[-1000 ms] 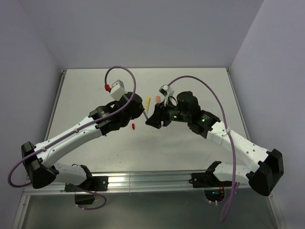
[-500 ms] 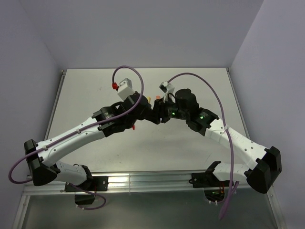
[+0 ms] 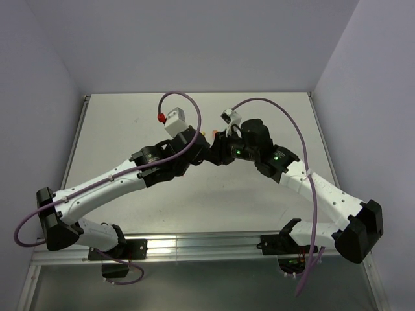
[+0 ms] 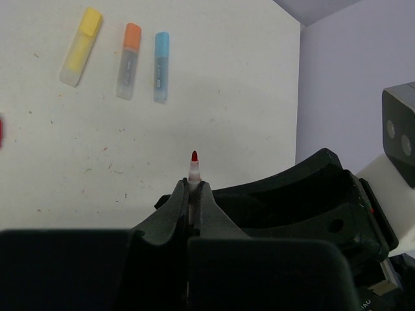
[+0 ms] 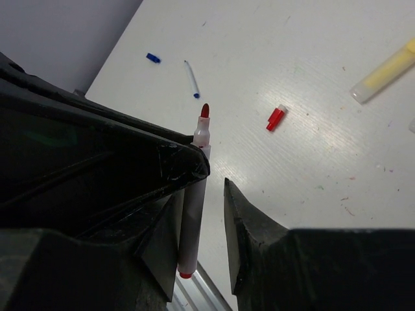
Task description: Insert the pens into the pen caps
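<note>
left gripper (image 4: 193,194) clamped on red pen (image 4: 194,170), tip forward; right gripper (image 5: 202,194) narrow, straddling shaft lengthwise, not yet gripping

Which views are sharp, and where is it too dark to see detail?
Top view: even light, soft shadows, glare on the front rail. Left wrist view: markers sharp, left hand a dark blur up close. Right wrist view: red pen and red cap crisp, left hand nearly black.
</note>
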`<state>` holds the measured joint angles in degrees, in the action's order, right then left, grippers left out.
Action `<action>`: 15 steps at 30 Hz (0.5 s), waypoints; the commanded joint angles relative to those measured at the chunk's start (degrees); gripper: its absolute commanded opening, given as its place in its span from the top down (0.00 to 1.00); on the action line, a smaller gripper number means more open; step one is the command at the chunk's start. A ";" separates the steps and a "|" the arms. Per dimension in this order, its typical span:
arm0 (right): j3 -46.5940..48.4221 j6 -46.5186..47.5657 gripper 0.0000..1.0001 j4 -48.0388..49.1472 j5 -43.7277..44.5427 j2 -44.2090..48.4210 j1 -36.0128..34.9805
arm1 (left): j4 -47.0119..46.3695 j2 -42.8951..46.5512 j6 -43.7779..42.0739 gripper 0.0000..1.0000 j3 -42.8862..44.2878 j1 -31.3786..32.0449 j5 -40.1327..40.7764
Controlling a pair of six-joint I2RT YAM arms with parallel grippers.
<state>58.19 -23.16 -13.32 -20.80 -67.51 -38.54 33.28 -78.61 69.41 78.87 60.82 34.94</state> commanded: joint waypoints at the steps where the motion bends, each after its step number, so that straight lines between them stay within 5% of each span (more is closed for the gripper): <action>1: 2.10 -0.40 0.63 1.81 0.32 1.94 0.84 | -1.64 -0.76 -1.12 0.99 2.43 1.41 -0.05; 6: 1.57 -0.22 0.77 1.81 0.84 2.55 1.19 | -2.69 -1.37 -1.29 1.00 2.08 1.76 -0.83; 10: 1.31 0.04 1.00 1.37 2.25 2.90 1.28 | -3.39 -1.81 -1.29 1.00 2.34 1.94 -0.93; 15: 0.52 0.30 1.00 1.19 2.34 3.43 1.28 | -0.15 -1.55 -1.73 0.70 5.67 1.76 6.17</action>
<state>58.11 -23.53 -14.55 -19.49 -66.28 -37.65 32.45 -80.73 68.73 80.64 61.76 37.04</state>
